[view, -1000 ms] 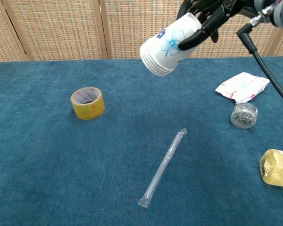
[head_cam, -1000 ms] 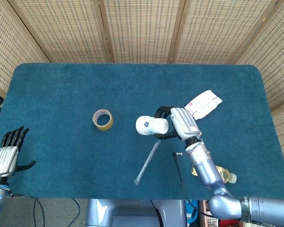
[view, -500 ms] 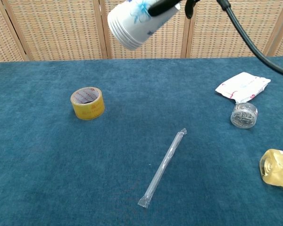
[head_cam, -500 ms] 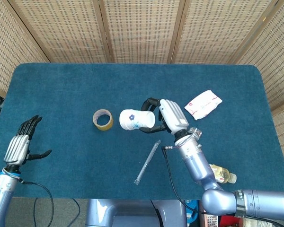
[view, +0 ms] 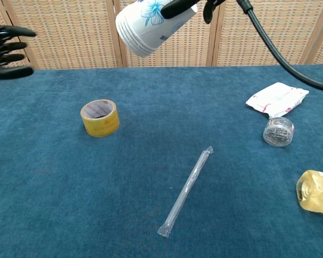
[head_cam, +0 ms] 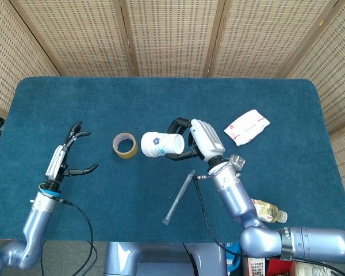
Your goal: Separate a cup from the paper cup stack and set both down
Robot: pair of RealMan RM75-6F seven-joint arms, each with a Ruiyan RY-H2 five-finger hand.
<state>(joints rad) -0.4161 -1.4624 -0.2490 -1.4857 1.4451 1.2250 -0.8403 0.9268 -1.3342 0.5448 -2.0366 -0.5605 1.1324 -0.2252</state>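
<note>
A stack of white paper cups (head_cam: 159, 145) (view: 149, 26) with a blue flower print hangs on its side above the table, mouths pointing left. My right hand (head_cam: 199, 140) grips it at the bottom end; in the chest view only its dark fingers (view: 184, 6) show at the top edge. My left hand (head_cam: 66, 157) (view: 6, 44) is raised over the left part of the table, fingers spread toward the stack and holding nothing. A wide gap lies between it and the cups.
A roll of yellow tape (head_cam: 125, 145) (view: 99, 117) lies just left of the stack. A wrapped straw (view: 186, 191), a white packet (view: 277, 99), a small clear jar (view: 278, 131) and a yellowish bottle (view: 315, 192) lie to the right and front.
My right hand carried the cup stack up and left, toward the tape roll. My left hand rose from the table's left edge and moved inward, now showing in the chest view.
</note>
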